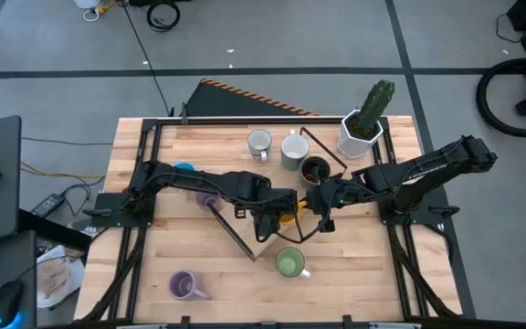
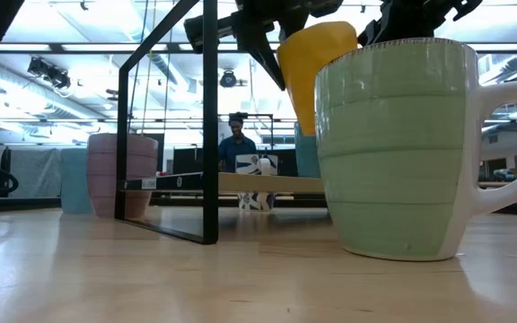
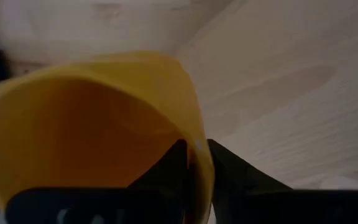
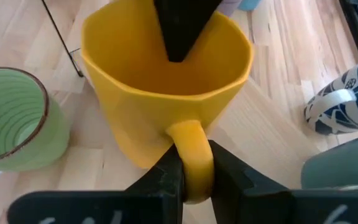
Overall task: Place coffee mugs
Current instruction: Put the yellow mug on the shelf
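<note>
Yellow-orange mug held above counter centre, near green mug. Left claw pinches rim wall; right claw clamps handle. Handover likely: release one claw only once other is firm, keep mug level, avoid black frame.

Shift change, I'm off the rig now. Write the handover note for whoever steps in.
Left gripper: shut on the yellow mug's rim, one finger inside the cup.
Right gripper: shut on the same mug's handle. Both arms meet over the table's middle, with the mug held off the wood in the low view.
On the table: green mug near the front; lilac mug front left; another lilac mug and a blue mug under the left arm; two pale mugs and a dark brown mug at the back by the cactus pot.
Left: set down the yellow mug.
</note>
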